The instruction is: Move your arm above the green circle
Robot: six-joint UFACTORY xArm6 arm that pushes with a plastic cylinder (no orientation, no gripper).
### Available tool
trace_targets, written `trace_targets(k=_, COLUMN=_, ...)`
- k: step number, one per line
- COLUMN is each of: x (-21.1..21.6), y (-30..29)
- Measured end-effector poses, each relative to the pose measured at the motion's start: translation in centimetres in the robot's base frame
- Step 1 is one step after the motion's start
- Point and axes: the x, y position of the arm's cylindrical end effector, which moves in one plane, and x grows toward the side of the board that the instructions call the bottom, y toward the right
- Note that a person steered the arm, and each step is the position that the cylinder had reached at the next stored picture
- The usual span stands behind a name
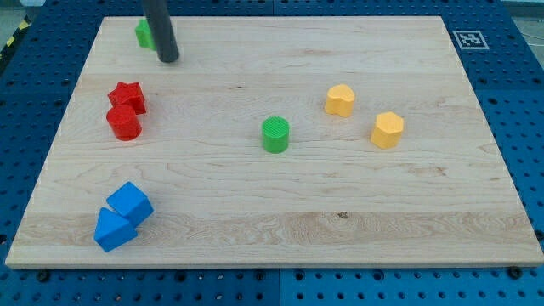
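Observation:
The green circle (pixel 275 134) is a short green cylinder lying near the middle of the wooden board (pixel 340 221). My tip (pixel 168 59) is at the view's upper left, far to the left of and above the green circle. It stands just to the right of and below a second green block (pixel 144 34), whose shape is partly hidden by the rod.
A red star block (pixel 127 95) and a red cylinder (pixel 124 122) touch at the left. Two blue blocks (pixel 129 202) (pixel 113 229) sit at the lower left. Two yellow blocks (pixel 340 100) (pixel 387 130) lie right of the green circle. A marker tag (pixel 469 39) is at the top right.

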Motion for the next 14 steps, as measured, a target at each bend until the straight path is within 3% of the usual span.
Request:
trace_targets(k=6, x=0.5, y=3.9)
trace_targets(k=7, x=0.5, y=7.7)
trace_targets(k=9, x=4.2, y=11.4)
trace_targets(k=14, x=5.0, y=12.0)
